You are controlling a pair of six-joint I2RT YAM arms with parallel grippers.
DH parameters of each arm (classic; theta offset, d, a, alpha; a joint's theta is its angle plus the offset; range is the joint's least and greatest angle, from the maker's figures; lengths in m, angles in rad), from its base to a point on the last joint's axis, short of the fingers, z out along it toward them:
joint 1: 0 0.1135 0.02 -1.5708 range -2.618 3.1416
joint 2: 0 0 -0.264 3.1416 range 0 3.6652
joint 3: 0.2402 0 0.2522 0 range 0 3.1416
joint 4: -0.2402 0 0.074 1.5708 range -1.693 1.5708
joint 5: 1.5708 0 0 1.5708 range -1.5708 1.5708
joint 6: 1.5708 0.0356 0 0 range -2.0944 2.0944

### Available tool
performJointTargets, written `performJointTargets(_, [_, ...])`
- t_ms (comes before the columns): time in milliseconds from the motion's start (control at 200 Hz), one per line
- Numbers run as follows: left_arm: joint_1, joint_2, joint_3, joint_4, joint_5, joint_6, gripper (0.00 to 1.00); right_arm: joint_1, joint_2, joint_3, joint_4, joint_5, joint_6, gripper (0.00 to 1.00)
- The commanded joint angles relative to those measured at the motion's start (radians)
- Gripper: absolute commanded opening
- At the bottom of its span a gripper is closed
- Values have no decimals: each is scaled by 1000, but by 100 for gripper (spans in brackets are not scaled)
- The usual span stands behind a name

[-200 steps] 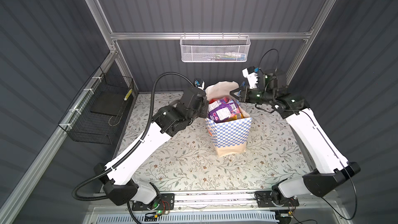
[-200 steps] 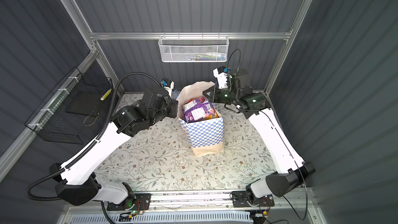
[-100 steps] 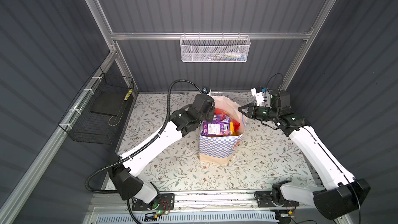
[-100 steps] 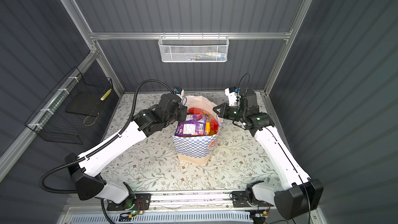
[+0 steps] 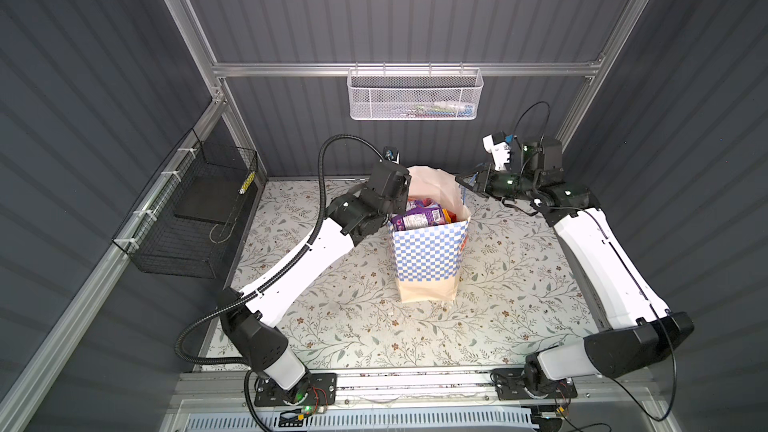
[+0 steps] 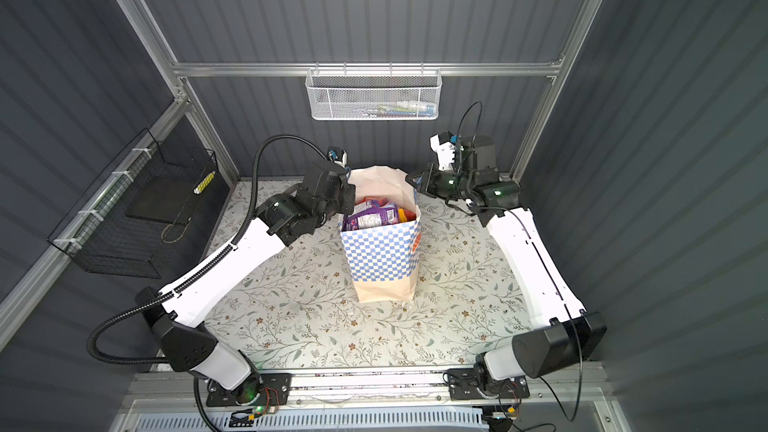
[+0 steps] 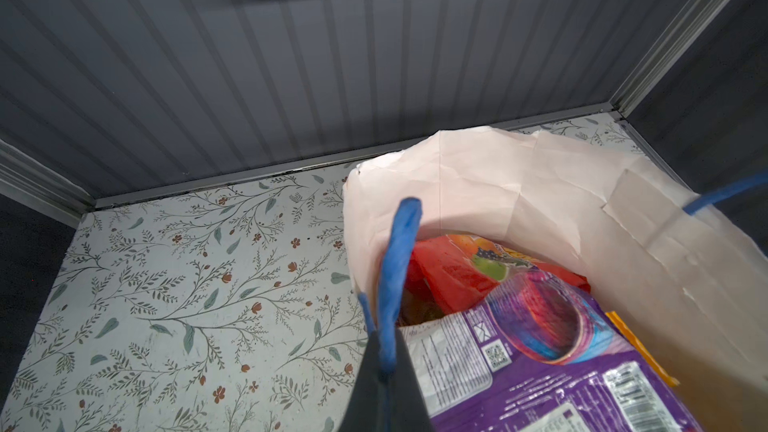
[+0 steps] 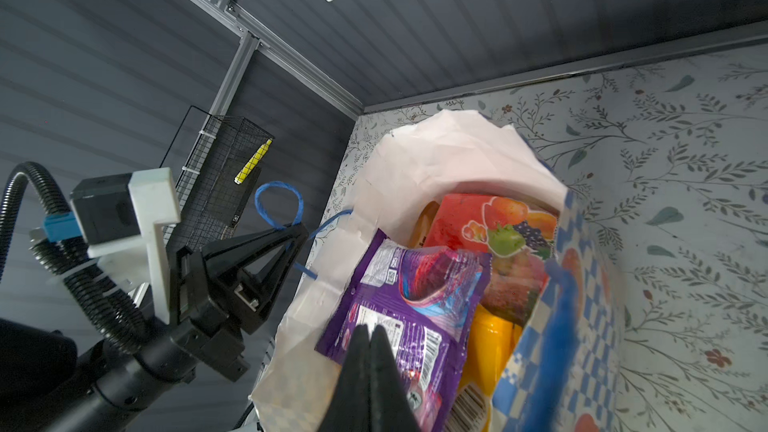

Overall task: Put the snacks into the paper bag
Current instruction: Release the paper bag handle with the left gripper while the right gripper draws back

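The paper bag (image 5: 428, 259) (image 6: 380, 259) is upright mid-table, cream with a blue checkered band. I cannot tell whether its base touches the table. Snacks fill it: a purple packet (image 5: 419, 218) (image 8: 415, 297) on top, a red fruit packet (image 7: 453, 272) and a yellow-orange one (image 8: 490, 347) beneath. My left gripper (image 5: 405, 189) (image 7: 384, 351) is shut on a blue cord handle (image 7: 401, 259) at the bag's left rim. At the right rim my right gripper (image 5: 459, 180) (image 8: 370, 330) is shut. The other cord (image 7: 723, 197) runs taut toward it.
A white mesh basket (image 5: 413, 95) hangs on the back wall above the bag. A black wire basket (image 5: 195, 218) is fixed to the left wall. The floral table (image 5: 332, 317) spreads around the bag, with the back wall close behind.
Half a second ago both arms had the bag lower and nearer the front. It is now back toward the rear wall. Both grippers stayed shut throughout.
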Motion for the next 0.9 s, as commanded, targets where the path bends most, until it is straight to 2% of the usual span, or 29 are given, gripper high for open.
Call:
performJointTargets(0, [7,-120,-17,191,39,-34,0,4,-87,11,144,-74,-6,0])
performJointTargets(210, [8,-236,-302,284,48,-105,0,2,-182,-308,273,-36,3,0])
performJointTargets(320, [8,-251,-369,292,26,-122,0,0,-170,-335,267,-15,14,0])
performJointTargets(440, [9,-265,-363,290,-8,-116,2,0,-178,-300,251,-18,32,11])
performJointTargets(490, [10,-273,-356,288,6,-111,11,-1,-190,-287,246,-9,44,24])
performJointTargets(620, [9,-295,-352,293,13,-88,57,-6,-211,-277,258,-26,125,48])
performJointTargets(736, [10,-316,-353,263,15,-85,98,-8,-265,-285,233,51,161,84])
performJointTargets(771, [11,-326,-357,258,33,-86,100,-9,-289,-291,224,94,163,98])
performJointTargets(896, [10,-359,-347,225,98,-85,100,-17,-361,-295,187,173,170,99])
